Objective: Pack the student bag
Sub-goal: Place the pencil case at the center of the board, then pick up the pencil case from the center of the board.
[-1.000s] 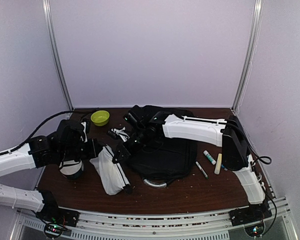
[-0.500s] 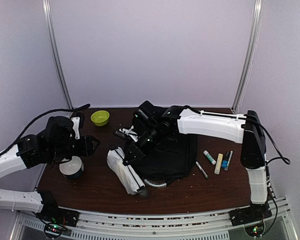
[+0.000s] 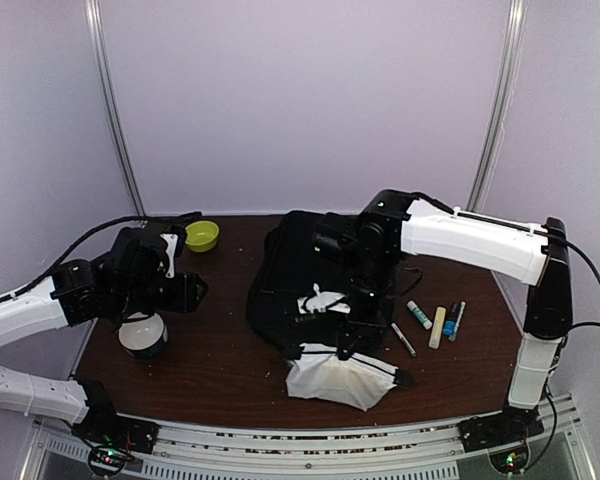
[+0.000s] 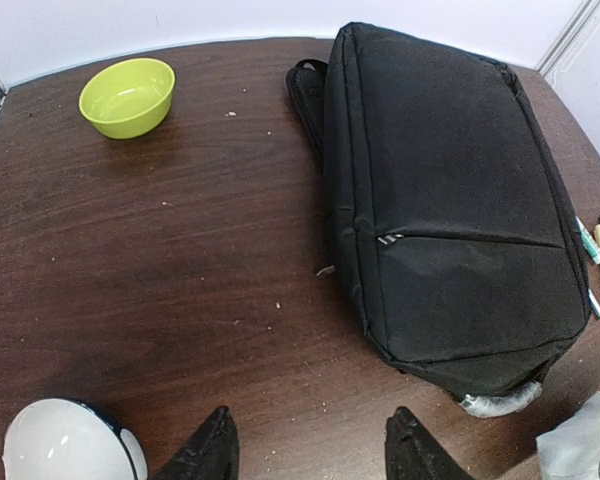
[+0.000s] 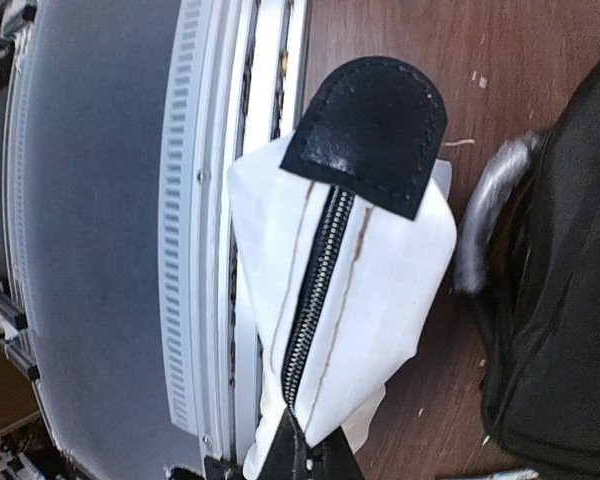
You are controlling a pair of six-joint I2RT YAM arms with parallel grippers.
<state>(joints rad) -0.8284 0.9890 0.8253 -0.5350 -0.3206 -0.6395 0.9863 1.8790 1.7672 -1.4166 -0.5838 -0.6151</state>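
The student bag (image 3: 315, 285) is a large black backpack lying flat mid-table, its grey handle (image 4: 500, 402) towards the near edge. My right gripper (image 3: 344, 348) is shut on the zipper end of a white pouch (image 3: 338, 380), which hangs in front of the bag. In the right wrist view the pouch (image 5: 350, 290) shows a black zipper and a black tab (image 5: 370, 130), with the gripper (image 5: 305, 462) pinching its lower end. My left gripper (image 3: 194, 291) stands open and holds nothing, left of the bag (image 4: 450, 200), over bare wood (image 4: 310, 445).
A lime green bowl (image 3: 200, 236) sits at the back left. A white round object (image 3: 143, 335) lies beside the left gripper. Several pens and markers (image 3: 437, 325) lie right of the bag. The table's front rail (image 5: 210, 200) runs just beyond the pouch.
The left gripper opened and let go of the pouch. The right arm swung the pouch from the bag's left side round to its near front.
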